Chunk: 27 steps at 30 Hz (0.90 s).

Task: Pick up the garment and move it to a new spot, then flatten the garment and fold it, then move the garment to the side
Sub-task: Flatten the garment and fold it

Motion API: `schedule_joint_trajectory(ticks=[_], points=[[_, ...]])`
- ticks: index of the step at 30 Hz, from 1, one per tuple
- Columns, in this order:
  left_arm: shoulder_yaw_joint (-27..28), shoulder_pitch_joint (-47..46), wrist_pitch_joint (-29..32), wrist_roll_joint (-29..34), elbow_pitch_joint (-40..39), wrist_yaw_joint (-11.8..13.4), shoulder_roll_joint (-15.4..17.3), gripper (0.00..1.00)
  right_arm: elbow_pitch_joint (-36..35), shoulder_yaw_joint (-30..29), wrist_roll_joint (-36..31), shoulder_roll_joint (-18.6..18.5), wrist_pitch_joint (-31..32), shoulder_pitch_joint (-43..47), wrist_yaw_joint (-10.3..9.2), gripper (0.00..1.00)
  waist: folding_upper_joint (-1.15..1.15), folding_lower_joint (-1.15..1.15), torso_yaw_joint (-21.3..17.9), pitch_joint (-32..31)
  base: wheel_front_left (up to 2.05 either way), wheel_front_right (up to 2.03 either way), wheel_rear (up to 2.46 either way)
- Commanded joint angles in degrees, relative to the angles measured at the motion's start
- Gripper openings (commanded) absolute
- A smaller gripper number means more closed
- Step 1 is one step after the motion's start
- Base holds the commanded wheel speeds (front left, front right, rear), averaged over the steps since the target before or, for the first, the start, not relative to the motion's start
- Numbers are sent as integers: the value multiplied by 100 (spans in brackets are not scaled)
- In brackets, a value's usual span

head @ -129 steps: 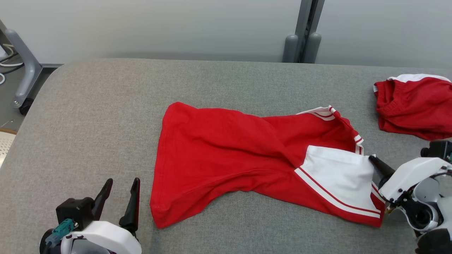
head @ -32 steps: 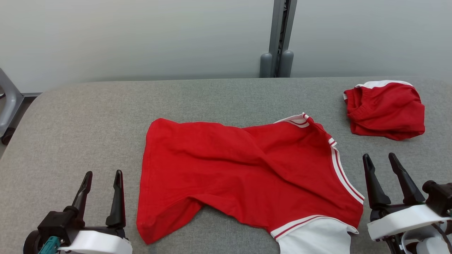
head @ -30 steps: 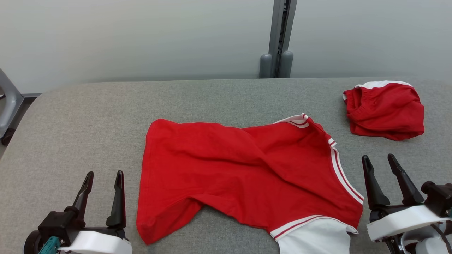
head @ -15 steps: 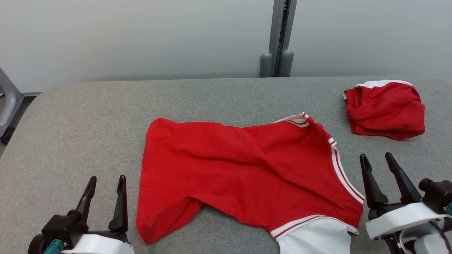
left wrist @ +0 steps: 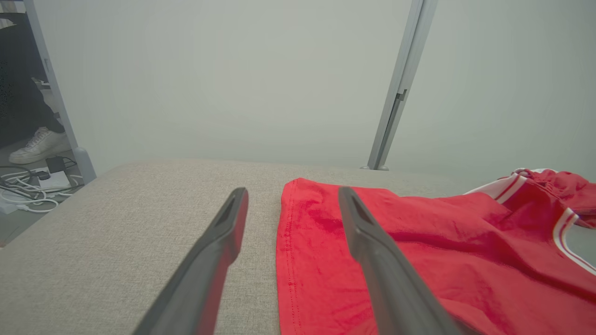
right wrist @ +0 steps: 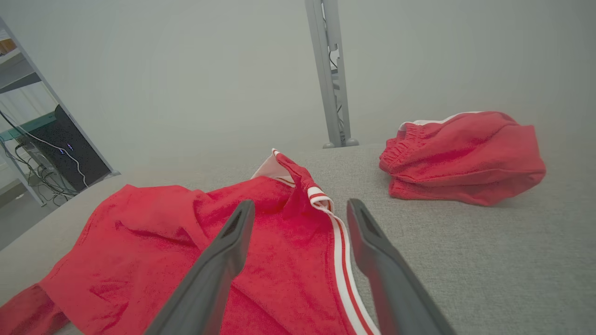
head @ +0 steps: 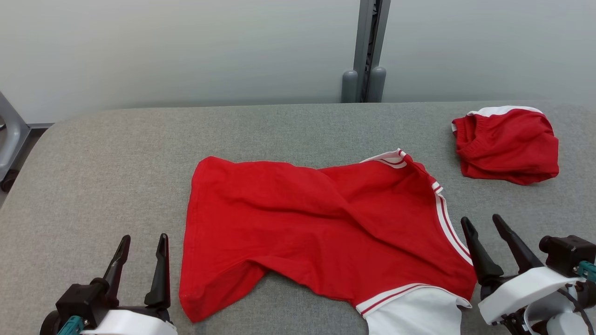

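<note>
Light soft & even, bright, no glare. Head view sharp; garment [head: 326, 223] casts only a thin, faint shadow under its near hem. Wrist views: wall [left wrist: 233, 83] behind garment looks hazy, washed-out grey. Fingers [left wrist: 219, 251] beside garment go soft near the lens; weave further off is crisp. Wide-angle warp: post [left wrist: 401, 88] behind garment leans, table [left wrist: 116, 223] edge bows.

The left hand [head: 144, 238] stands at lower left, jaws apart, empty, pointing forward. The right hand [head: 480, 218] stands at lower right, jaws apart, empty, tilted slightly leftward.
</note>
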Motion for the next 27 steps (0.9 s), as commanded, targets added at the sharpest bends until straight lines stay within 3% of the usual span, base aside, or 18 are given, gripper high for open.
schedule_joint_trajectory(ticks=[1,13,21,27], points=[[12,15,4,-6,-8,6,37,100,-32,27,81,-58,86,51,2,100,0,0,-5,-1,0,0,0],[81,215,500,-337,-243,75,77,100,-806,-252,955,-500,2254,855,3,100,0,0,-65,-11,0,0,0],[39,175,988,-707,-404,13,24,100,-1361,-760,1093,-192,3835,1444,2,100,0,0,-116,125,0,0,0],[-32,145,1288,-854,-389,-2,16,100,-1492,-969,864,68,4538,1628,2,100,0,0,-80,230,0,0,0]])
